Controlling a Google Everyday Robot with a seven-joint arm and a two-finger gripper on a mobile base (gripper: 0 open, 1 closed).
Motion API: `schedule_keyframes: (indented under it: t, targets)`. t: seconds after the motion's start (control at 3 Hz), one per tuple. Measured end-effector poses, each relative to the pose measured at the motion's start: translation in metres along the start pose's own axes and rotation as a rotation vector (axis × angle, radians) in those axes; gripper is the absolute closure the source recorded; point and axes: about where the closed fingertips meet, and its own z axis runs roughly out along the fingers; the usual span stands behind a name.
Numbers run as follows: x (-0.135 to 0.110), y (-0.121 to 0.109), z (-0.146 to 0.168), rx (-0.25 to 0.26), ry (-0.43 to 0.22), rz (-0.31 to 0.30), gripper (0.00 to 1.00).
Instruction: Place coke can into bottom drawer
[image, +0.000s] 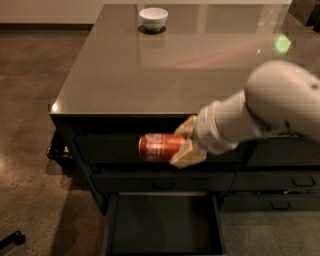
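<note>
The coke can (161, 147) is red-orange and lies sideways in the air, in front of the cabinet's top drawer face. My gripper (187, 143) is shut on the can's right end, its tan fingers (186, 157) above and below it. The white arm reaches in from the right. The bottom drawer (165, 230) stands pulled open directly below the can, a dark shallow tray with nothing visible in it. The can is well above the drawer.
A white bowl (153, 18) sits at the far edge of the grey countertop (165, 70). A closed handled drawer lies between can and open drawer. Narrower drawers (280, 185) are at the right. Brown floor lies to the left.
</note>
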Motion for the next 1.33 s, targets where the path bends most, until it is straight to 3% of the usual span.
schedule_keyframes:
  t: [0.33,0.67,1.0,1.33]
  targets:
    - [0.035,0.040,0.016,-0.016,-0.033,0.076,1.00]
    - [0.081,0.043,0.052,-0.082,-0.070,0.094,1.00]
    - [0.090,0.049,0.066,-0.112,-0.086,0.116,1.00]
    - [0.089,0.049,0.065,-0.110,-0.084,0.113,1.00]
